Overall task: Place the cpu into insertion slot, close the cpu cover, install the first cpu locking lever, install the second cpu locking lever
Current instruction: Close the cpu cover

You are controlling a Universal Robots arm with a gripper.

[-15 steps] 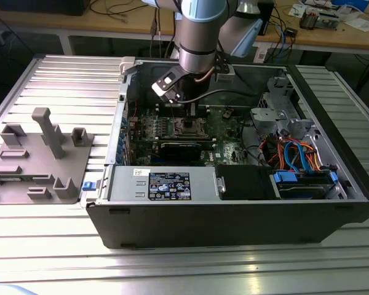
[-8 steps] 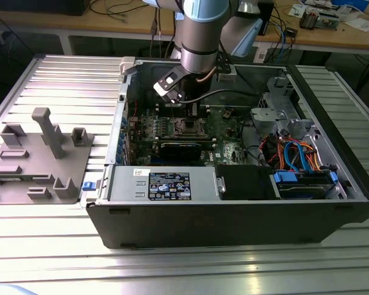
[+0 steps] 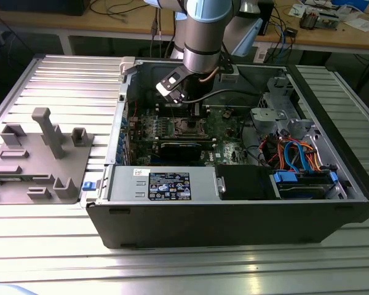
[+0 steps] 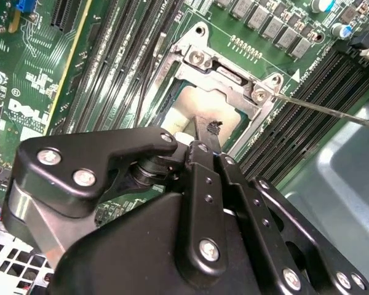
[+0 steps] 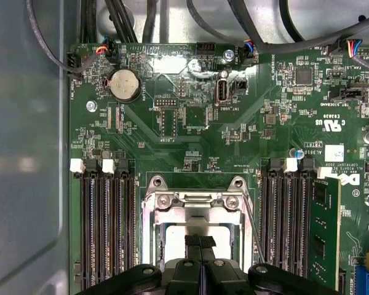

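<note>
The insertion slot (image 3: 190,127) sits mid-board inside the open computer case. In both wrist views the cpu cover (image 5: 197,201) (image 4: 224,67), a silvery frame, lies flat over the slot. Through its window shows the pale top face of the cpu (image 4: 183,110) (image 5: 172,236). My gripper (image 4: 208,132) (image 5: 201,244) (image 3: 186,115) is shut, its two black fingers pressed together with the tips right over the cover's window, touching or nearly touching the cpu. One thin silvery locking lever (image 4: 332,112) sticks out sideways from the cover's corner over the memory slots. A second thin lever (image 5: 251,224) runs along the slot's side.
Black memory slots (image 5: 104,227) flank the socket on both sides, one holding a green module (image 5: 325,227). A grey power supply box (image 3: 163,184), a black card (image 3: 181,149) and a drive bay with blue and orange cables (image 3: 295,160) fill the case. A grey fixture (image 3: 40,160) lies outside.
</note>
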